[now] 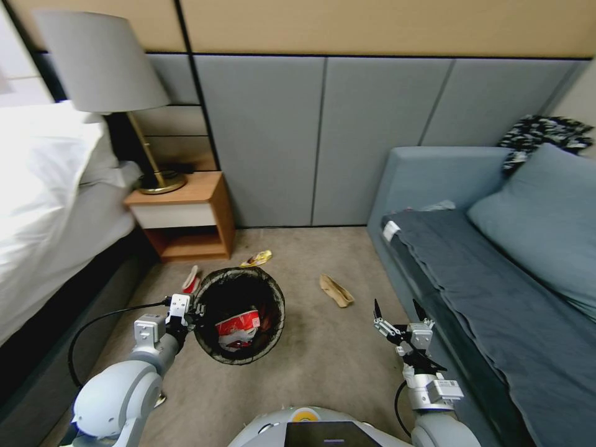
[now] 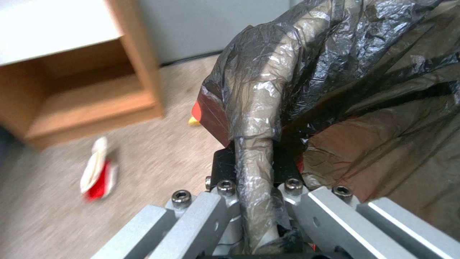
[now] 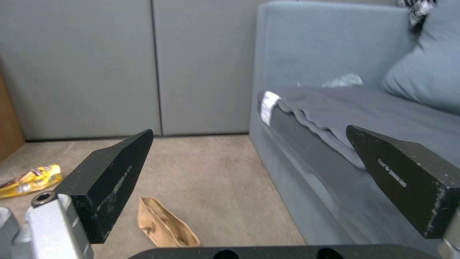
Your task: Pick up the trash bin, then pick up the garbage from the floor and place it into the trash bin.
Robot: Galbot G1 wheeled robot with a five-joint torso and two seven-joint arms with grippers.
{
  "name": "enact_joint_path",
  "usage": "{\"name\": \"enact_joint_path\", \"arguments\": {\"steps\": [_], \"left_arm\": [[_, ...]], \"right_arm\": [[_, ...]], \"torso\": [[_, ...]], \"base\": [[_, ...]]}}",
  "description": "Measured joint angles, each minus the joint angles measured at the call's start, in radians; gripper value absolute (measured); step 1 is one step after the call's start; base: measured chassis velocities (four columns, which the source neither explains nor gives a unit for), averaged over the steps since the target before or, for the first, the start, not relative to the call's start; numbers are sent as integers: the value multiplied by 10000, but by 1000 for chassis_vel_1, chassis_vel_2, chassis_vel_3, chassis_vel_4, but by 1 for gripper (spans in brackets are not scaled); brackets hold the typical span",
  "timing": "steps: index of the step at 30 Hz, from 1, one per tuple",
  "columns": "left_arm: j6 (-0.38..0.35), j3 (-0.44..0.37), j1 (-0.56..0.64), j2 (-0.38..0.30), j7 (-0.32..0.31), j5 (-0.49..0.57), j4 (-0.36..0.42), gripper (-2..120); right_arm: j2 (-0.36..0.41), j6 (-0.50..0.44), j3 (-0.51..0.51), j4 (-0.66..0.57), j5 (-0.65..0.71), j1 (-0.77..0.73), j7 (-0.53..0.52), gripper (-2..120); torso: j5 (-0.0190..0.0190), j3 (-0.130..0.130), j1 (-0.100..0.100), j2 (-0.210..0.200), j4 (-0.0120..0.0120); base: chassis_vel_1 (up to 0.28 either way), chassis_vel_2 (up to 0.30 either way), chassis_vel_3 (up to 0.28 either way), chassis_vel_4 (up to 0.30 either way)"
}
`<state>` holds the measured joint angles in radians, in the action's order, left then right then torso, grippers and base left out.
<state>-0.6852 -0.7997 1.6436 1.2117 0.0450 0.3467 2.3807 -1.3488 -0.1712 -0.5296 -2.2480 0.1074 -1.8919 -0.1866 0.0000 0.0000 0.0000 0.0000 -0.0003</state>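
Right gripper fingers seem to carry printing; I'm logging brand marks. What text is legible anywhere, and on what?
Right gripper fingers: pale printing, too blurred to read.
Yellow snack wrapper on the floor: dark lettering, unreadable.
Red-and-white paper cup in the trash bin: print too small to read.

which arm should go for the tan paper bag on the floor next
Right, probably. The right gripper is open and empty, with the tan paper bag on the carpet just ahead of it. The left gripper is shut on the trash bin rim, so it is occupied.
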Motion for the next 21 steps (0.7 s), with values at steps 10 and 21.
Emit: {"name": "enact_joint_path", "arguments": {"steps": [10, 21], "left_arm": [[2, -47, 3, -21, -8, 2, -34, 1], [10, -23, -110, -5, -6, -3, -144, 1]], "right_arm": [[76, 314, -44, 4, 107, 193, -75, 100], [95, 481, -129, 32, 90, 252, -136, 100]], "torso": [[0, 0, 0, 0, 4], [0, 0, 0, 0, 3]], "base": [[-6, -2, -1, -3], [0, 0, 0, 0]]}}
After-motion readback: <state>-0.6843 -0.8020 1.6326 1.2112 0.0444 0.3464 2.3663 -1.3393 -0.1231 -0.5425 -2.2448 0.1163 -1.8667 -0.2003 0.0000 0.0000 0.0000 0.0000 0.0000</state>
